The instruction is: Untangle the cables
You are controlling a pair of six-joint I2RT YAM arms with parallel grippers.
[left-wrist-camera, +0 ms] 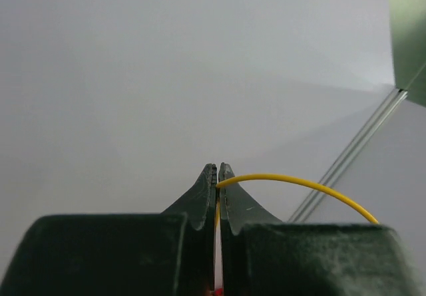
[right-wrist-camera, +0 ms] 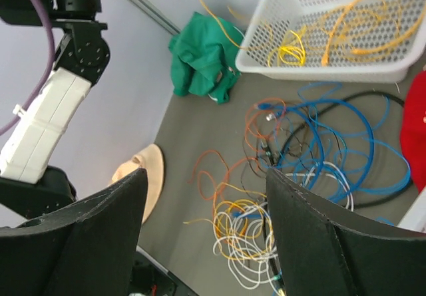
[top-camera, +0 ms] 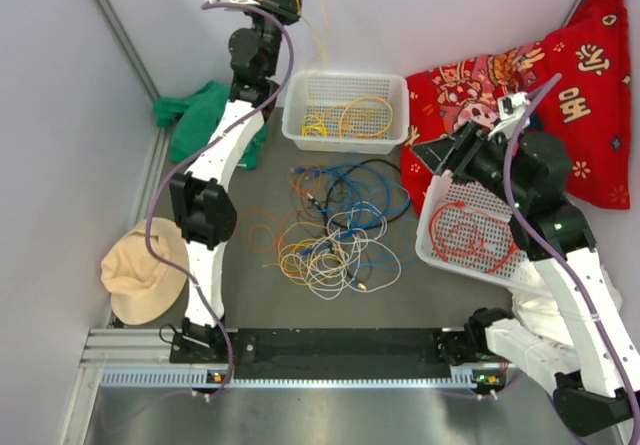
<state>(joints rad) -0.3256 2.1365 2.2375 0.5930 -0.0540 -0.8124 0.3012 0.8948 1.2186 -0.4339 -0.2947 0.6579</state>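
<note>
Pale walls close in a dark grey bench (top-camera: 260, 305), and at its middle the cables (top-camera: 335, 230) lie in a loose knotted heap of blue, white, orange, yellow and black loops that touch and cross one another. One yellow cable (left-wrist-camera: 299, 181) is lifted out at 12 o'clock. The left gripper (left-wrist-camera: 217, 169), raised high against the back wall, has its jaws pressed together on it, and the strand arcs away to the right in the left wrist view. At 12 o'clock from the heap, a white basket (top-camera: 345, 145) holds more coiled yellow strands. At 3 o'clock a second white basket (top-camera: 440, 197) sits tilted, with a red cable (top-camera: 462, 237) looped inside. The right gripper (right-wrist-camera: 206, 189) hovers near the tilted basket, its jaws spread wide and holding nothing, with the heap seen between them. Farther out, a green cloth (top-camera: 195, 110) is bunched at 10 o'clock by the wall, a tan hat (top-camera: 145, 270) rests at 9 o'clock near the bench's edge, and a red printed cushion (top-camera: 560, 75) leans at 2 o'clock.
</note>
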